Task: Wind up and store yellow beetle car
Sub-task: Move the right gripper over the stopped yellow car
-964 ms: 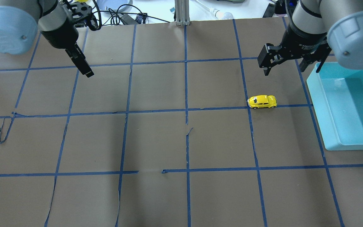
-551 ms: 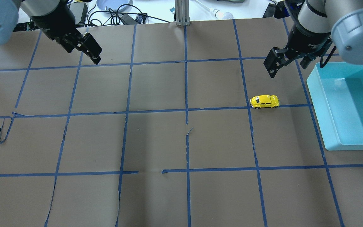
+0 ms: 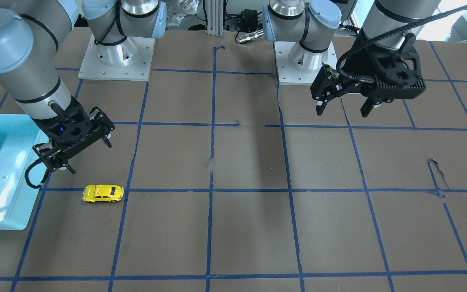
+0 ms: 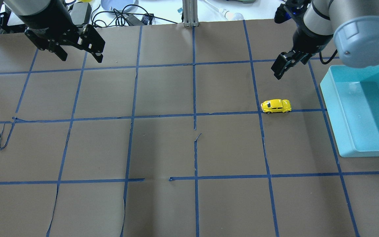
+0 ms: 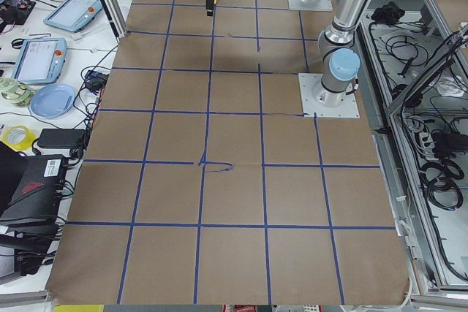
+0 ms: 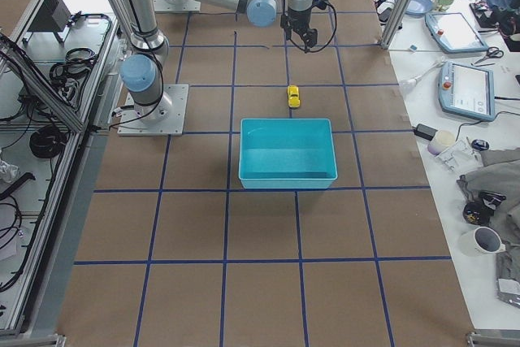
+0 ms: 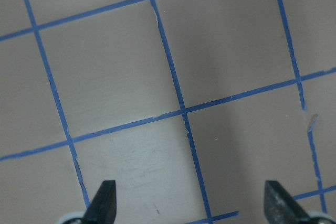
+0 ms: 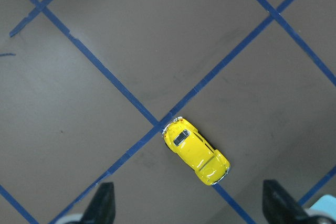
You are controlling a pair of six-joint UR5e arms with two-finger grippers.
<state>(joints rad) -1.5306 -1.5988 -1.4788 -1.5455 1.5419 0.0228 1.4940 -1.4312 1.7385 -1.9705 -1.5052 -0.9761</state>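
The yellow beetle car (image 4: 276, 106) stands on its wheels on the brown table, on a blue tape line, left of the teal bin (image 4: 329, 98). It also shows in the front view (image 3: 103, 193), the right side view (image 6: 293, 96) and the right wrist view (image 8: 197, 154). My right gripper (image 4: 283, 64) hangs open and empty above the table, just beyond the car; its tips frame the car from above in the right wrist view (image 8: 189, 208). My left gripper (image 4: 81, 56) is open and empty at the far left, far from the car.
The teal bin (image 3: 14, 225) sits at the table's right edge and looks empty. Blue tape lines grid the brown paper; some strips are torn and curl up (image 4: 3, 136). Cables and clutter lie beyond the far edge (image 4: 123, 14).
My left gripper has turned its wrist and drawn back toward the far left edge. My right gripper has turned and shifted slightly. The car rolled a little to the right, then stopped.
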